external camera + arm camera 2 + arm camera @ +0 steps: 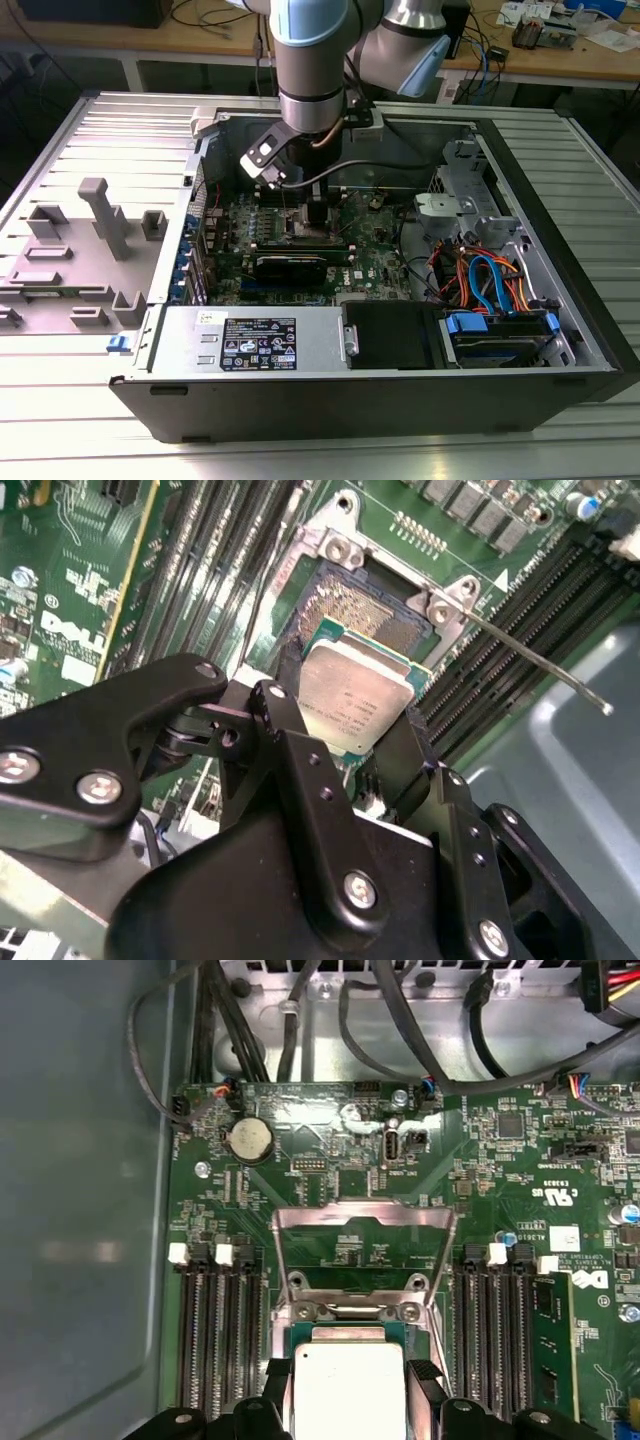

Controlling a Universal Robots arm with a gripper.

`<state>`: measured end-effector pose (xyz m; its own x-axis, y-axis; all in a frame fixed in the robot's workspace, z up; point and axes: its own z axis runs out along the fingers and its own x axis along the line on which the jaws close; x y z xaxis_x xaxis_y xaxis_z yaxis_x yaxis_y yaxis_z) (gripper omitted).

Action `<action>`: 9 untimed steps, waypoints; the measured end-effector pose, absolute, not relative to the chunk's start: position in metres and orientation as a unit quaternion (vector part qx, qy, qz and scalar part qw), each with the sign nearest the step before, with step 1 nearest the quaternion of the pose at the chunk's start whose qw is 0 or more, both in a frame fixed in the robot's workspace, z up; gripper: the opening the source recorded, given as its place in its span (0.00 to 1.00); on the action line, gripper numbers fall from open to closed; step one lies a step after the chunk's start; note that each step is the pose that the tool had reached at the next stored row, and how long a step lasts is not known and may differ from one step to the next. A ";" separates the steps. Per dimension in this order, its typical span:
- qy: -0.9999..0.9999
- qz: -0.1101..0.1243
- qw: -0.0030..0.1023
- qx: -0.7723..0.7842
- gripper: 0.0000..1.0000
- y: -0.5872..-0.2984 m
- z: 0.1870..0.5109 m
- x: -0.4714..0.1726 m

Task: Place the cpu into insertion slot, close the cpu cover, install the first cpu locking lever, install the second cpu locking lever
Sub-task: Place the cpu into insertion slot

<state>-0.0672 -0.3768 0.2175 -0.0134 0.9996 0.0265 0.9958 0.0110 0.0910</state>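
- Here, the gripper [345, 720] has its jaws clamped on two opposite edges of the cpu [358, 695], holding it just over the insertion slot [365, 615].
- The cpu cover [362, 1215] stands hinged up at one edge of the insertion slot, leaving it open for the chip.
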 end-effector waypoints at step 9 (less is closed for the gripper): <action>0.711 0.042 0.023 0.702 0.54 -0.381 0.217 -0.069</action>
<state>-0.0693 -0.3808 0.2167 -0.0134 0.9996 0.0264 0.9958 0.0109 0.0909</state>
